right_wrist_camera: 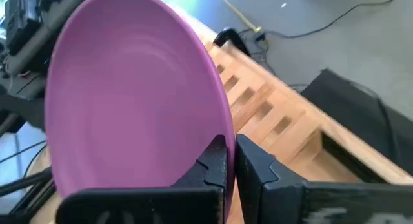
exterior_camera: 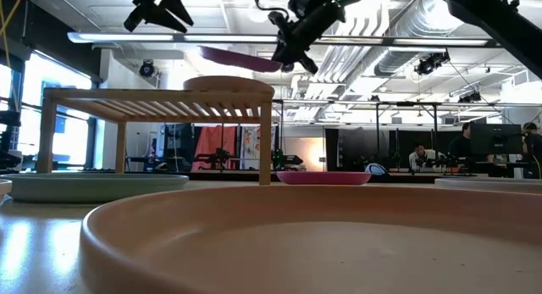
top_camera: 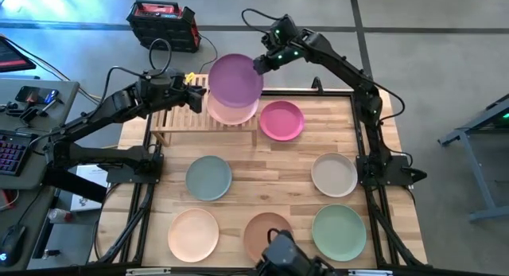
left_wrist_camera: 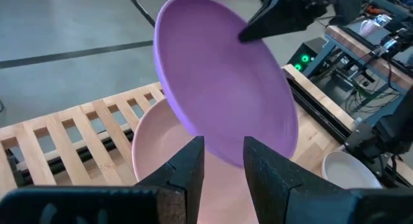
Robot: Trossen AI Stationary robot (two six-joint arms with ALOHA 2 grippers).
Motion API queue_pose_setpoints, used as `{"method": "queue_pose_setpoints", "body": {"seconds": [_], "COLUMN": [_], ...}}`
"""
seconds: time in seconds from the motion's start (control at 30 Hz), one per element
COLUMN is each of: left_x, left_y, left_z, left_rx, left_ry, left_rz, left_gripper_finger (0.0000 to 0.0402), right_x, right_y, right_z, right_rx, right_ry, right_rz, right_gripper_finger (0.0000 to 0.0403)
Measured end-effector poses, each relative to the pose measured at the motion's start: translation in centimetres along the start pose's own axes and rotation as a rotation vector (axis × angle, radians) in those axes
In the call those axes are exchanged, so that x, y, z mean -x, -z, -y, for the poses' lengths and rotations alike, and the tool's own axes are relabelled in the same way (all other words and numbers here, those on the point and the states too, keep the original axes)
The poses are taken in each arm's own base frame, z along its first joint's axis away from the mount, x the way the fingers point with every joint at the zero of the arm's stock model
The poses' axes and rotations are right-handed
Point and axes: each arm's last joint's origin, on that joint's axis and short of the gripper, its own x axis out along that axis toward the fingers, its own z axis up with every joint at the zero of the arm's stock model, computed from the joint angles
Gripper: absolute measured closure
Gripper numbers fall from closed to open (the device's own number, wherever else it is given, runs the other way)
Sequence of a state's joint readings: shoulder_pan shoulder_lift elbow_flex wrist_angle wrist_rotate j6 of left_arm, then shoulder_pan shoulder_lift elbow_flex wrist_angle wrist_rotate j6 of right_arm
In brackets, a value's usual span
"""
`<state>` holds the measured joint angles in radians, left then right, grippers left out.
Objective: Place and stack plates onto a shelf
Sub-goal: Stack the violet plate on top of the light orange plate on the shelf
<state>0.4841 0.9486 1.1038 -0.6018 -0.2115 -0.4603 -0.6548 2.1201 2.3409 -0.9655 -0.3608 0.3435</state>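
Note:
A purple plate (top_camera: 235, 79) hangs tilted above the shelf (top_camera: 171, 121), with my right gripper (top_camera: 258, 67) shut on it. Below it a pale pink plate (top_camera: 235, 113) rests flat on the right end of the shelf's slats. My left gripper (top_camera: 197, 91) hovers open over the shelf, just left of both plates, and touches nothing. In the left wrist view, the purple plate (left_wrist_camera: 219, 88) and the pink plate (left_wrist_camera: 155, 146) lie beyond its fingers. My right gripper pinches the purple plate's rim (right_wrist_camera: 222, 130) between its two fingers, one on the hollow face and one behind it. The fingers slant down from the table's far right side. The plate is lifted clear of the pink plate (exterior_camera: 229, 80) and tilted.
A magenta plate (top_camera: 281, 120) lies on the table right of the shelf. Nearer lie a grey-teal plate (top_camera: 208, 177), a cream one (top_camera: 334, 174), a peach one (top_camera: 193, 234), a brown one (top_camera: 268, 232) and a mint green one (top_camera: 339, 232). Black rails (top_camera: 367, 196) frame the tabletop.

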Motion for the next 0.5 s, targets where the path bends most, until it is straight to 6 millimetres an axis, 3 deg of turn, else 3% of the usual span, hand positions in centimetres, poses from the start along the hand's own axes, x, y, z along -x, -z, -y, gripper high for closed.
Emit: {"method": "queue_pose_setpoints", "body": {"seconds": [0.5], "left_x": [0.9], "left_y": [-0.1], "left_z": [0.1], "left_rx": [-0.073], "left_ry": [0.084], "left_rz": [-0.006], "left_gripper_finger": [0.0305], "right_x": [-3.3], "right_y": [2.0], "right_z": [-2.3], "right_rx": [-0.065], "right_ry": [0.07], "right_rz": [-0.068], "right_gripper_finger": [0.0403]}}
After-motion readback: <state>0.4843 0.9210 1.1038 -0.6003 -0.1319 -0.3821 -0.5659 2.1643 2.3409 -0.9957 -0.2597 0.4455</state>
